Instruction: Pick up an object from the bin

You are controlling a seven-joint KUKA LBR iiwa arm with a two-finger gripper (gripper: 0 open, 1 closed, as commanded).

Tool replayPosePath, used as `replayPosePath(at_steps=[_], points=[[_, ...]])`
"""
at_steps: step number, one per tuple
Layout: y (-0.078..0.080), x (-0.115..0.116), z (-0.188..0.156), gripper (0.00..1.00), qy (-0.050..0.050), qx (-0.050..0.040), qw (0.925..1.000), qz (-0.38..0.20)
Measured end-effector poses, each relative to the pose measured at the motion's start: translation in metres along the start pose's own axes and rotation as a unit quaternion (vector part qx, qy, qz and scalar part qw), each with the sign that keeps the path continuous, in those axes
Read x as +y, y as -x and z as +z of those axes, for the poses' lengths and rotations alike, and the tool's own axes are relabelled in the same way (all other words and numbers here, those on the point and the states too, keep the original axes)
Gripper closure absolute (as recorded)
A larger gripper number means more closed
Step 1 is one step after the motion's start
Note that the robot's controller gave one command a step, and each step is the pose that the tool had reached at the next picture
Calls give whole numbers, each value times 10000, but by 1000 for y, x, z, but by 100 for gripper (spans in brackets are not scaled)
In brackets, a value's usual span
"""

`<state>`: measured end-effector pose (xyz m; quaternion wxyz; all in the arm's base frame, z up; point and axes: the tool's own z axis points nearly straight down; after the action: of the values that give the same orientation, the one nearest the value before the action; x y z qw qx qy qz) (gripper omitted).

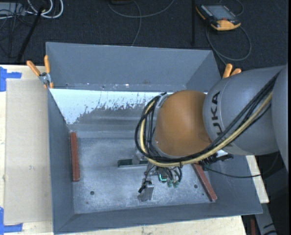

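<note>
My gripper hangs low over the front middle of the bin floor, below the arm's orange cover. A thin dark bar lies flat just to its upper left, its right end hidden under the arm. A reddish-brown stick lies slanted to the gripper's right, near the bin's right wall. Nothing shows in the gripper's grasp. A small green-tinted part sits right beside it; whether that is loose or belongs to the robot is unclear.
Another reddish-brown stick lies upright along the left wall, far from the gripper. The arm and its cables cover the right middle of the bin. Bare floor spreads between the left stick and the gripper.
</note>
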<state>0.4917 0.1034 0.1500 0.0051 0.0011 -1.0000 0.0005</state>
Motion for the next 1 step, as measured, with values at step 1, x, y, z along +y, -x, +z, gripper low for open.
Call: replayPosePath(at_steps=[1], points=[[55,-11,79,0,0,-36,9988,-494]])
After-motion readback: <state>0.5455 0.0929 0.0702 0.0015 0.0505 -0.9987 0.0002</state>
